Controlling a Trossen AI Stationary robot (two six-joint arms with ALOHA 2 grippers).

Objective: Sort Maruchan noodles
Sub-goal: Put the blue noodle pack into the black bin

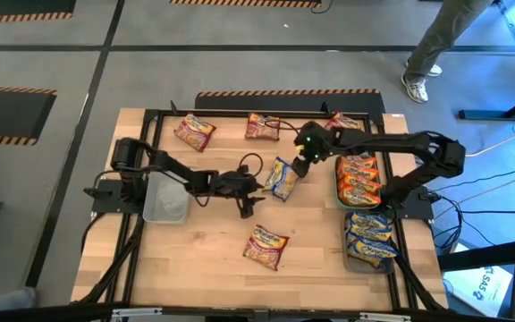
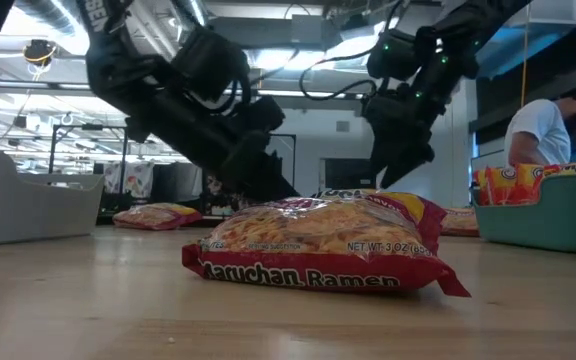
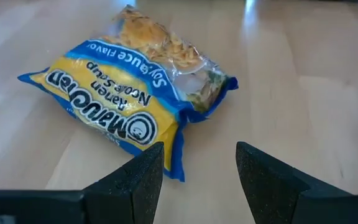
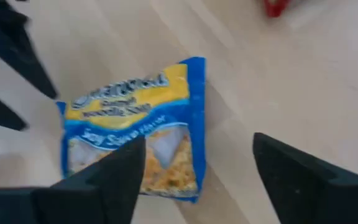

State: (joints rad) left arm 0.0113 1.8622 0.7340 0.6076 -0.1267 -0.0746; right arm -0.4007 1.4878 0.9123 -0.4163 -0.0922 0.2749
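Note:
A blue-and-yellow Maruchan packet (image 1: 282,179) lies flat mid-table between both grippers. My left gripper (image 1: 250,192) is open just to its left; in the left wrist view the packet (image 3: 129,93) lies right ahead of the open fingers (image 3: 197,168). My right gripper (image 1: 300,165) hovers open over the packet's far right end (image 4: 135,130). Maroon-and-yellow packets lie at the far edge (image 1: 195,131), (image 1: 262,127) and near the front (image 1: 266,246), and another lies at the far right.
A clear tray (image 1: 164,199) sits under my left arm. At the right, a teal tray (image 1: 339,183) holds orange-red packets and a grey tray (image 1: 348,241) holds blue-and-yellow ones. A person's legs (image 1: 436,45) stand beyond the far edge. In the low view, the front maroon packet (image 2: 318,250) fills the foreground.

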